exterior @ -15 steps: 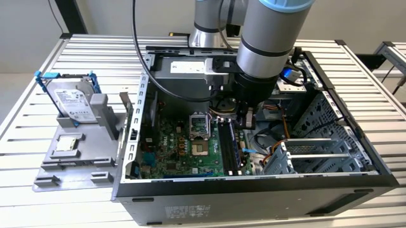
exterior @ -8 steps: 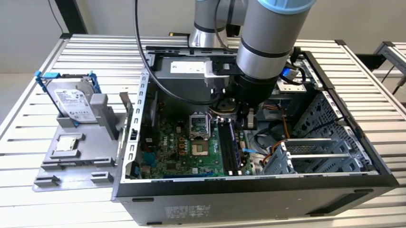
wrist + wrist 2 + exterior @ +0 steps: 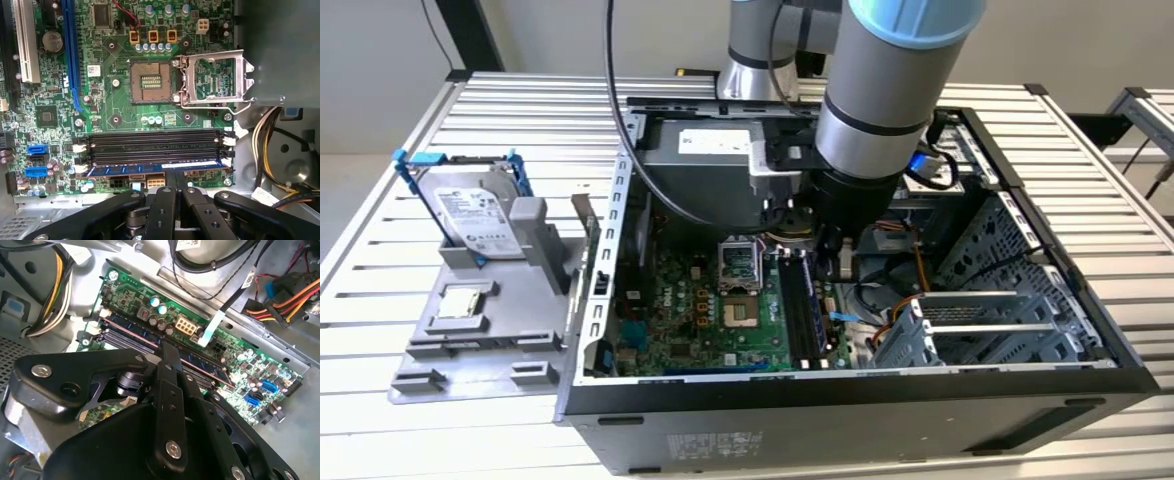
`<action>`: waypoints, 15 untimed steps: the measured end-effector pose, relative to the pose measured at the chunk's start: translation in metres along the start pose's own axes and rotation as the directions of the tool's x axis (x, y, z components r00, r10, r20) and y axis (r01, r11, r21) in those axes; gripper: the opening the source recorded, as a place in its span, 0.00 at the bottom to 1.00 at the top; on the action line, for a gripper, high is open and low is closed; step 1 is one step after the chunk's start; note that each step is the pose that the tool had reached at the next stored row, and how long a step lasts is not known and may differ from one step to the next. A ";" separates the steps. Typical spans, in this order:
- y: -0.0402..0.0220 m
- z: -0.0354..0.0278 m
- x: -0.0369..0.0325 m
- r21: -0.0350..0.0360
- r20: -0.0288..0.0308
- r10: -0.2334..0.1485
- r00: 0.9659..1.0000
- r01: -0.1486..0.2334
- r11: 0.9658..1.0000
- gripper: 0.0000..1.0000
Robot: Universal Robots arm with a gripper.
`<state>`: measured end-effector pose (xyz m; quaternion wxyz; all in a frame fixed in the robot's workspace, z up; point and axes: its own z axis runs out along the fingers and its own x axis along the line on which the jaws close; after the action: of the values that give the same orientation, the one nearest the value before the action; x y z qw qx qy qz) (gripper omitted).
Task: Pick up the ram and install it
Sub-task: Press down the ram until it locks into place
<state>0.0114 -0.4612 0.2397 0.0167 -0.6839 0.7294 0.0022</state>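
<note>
The ram (image 3: 150, 168) is a thin dark blue stick with a pale label strip. It stands on edge in the outermost of the long black memory sockets (image 3: 155, 145) on the green motherboard (image 3: 115, 107). My gripper (image 3: 175, 181) is shut, its two black fingers pressed together with nothing between them. Its tip is right at the ram's upper edge near the stick's middle; I cannot tell if it touches. In the second wrist view the gripper (image 3: 167, 352) points down at the sockets. In the exterior view the arm (image 3: 881, 110) reaches into the open computer case (image 3: 854, 400).
A silver hard drive with blue rails (image 3: 474, 210) stands on a grey fixture (image 3: 467, 320) at the exterior view's left. The CPU socket (image 3: 150, 81) and its raised metal bracket (image 3: 215, 77) lie beyond the sockets. Cable bundles (image 3: 270, 145) and a drive cage (image 3: 987, 320) crowd the arm's side.
</note>
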 end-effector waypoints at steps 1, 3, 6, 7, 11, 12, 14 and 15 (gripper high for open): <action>-0.0001 0.0010 0.0010 0.000 0.000 0.000 1.000 0.000 1.000 0.00; 0.0000 0.0026 0.0017 0.000 -0.002 0.000 1.000 0.000 1.000 0.00; 0.0000 0.0024 0.0019 -0.001 -0.004 0.000 1.000 0.000 1.000 0.00; 0.0000 0.0025 0.0021 -0.001 -0.004 0.000 1.000 0.000 1.000 0.00; 0.0005 0.0033 0.0024 0.000 -0.006 0.000 1.000 0.000 1.000 0.00; 0.0006 0.0034 0.0028 0.000 -0.006 0.000 1.000 0.000 1.000 0.00; 0.0006 0.0043 0.0031 0.000 -0.007 0.000 1.000 0.000 1.000 0.00; 0.0007 0.0046 0.0034 0.000 -0.008 0.000 1.000 0.000 1.000 0.00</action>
<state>0.0106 -0.4644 0.2350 0.0137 -0.6839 0.7294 -0.0005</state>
